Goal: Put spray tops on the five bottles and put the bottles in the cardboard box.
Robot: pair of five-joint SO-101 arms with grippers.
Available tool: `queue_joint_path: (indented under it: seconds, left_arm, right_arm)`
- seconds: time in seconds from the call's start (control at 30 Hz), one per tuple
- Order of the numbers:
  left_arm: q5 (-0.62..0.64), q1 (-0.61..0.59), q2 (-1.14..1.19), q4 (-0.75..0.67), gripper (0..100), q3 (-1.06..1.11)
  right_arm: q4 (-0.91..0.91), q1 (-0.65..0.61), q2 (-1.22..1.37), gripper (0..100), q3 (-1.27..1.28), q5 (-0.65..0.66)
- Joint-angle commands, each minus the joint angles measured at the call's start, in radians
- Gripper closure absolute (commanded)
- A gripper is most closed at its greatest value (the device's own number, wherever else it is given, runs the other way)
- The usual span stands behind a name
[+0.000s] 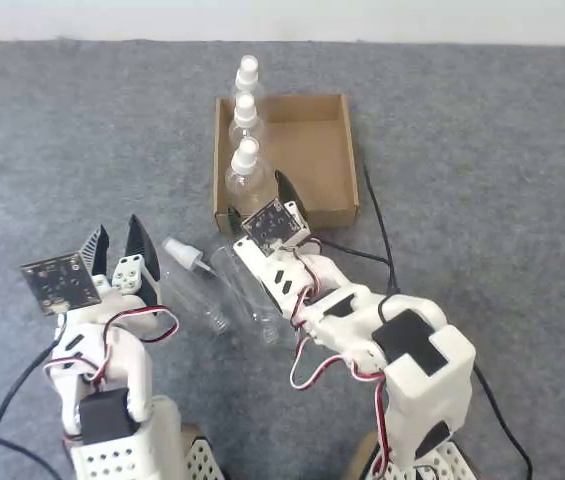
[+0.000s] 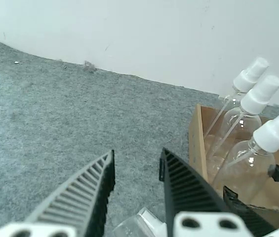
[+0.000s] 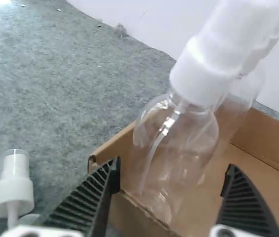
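Right claw: the right gripper (image 1: 256, 197) is spread wide and holds nothing. Its jaws stand on either side of the nearest clear plastic bottle with a white spray top (image 1: 243, 180), which stands upright in the near-left corner of the box.
Left claw: the left gripper (image 1: 115, 228) is also open and empty, raised above the grey carpet (image 1: 482, 150).
Boxed so far: I count three capped bottles standing in a row along the left wall of the shallow brown cardboard box (image 1: 347, 150).
Left to do: two clear bottles lie on the carpet between my arms. One is an uncapped bottle with a loose white spray top beside it. The other, a bare-necked bottle (image 1: 254, 295), also looks uncapped and lies beside the right arm's wrist.
Key relation: the uncapped lying bottle nearer the left claw runs diagonally. The loose white sprayer (image 1: 184, 252) beside it points away toward the left claw, just beside that claw's inner finger, and the bottle's base points back toward the arm bases.
Nearer arm: I judge the left. The right claw sits past both lying bottles, at the box.
Approach: I think the left claw should close across the body of that uncapped bottle, at right angles to that diagonal.
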Motion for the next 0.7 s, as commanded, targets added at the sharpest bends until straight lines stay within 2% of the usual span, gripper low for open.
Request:
queue_joint_path:
  seconds: [0.0,0.5,0.67]
  left_arm:
    - [0.014,-0.005,-0.017,-0.034,86,-0.033]
    - [0.014,-0.005,-0.017,-0.034,86,-0.031]
    - [0.014,-0.005,-0.017,-0.034,86,-0.031]
  right_arm:
    - [-0.005,-0.018,-0.116,71.2,0.035,0.009]
    - [-0.004,-0.018,-0.271,71.2,0.15,0.009]
    - [0.133,-0.016,-0.394,71.2,0.19,0.008]
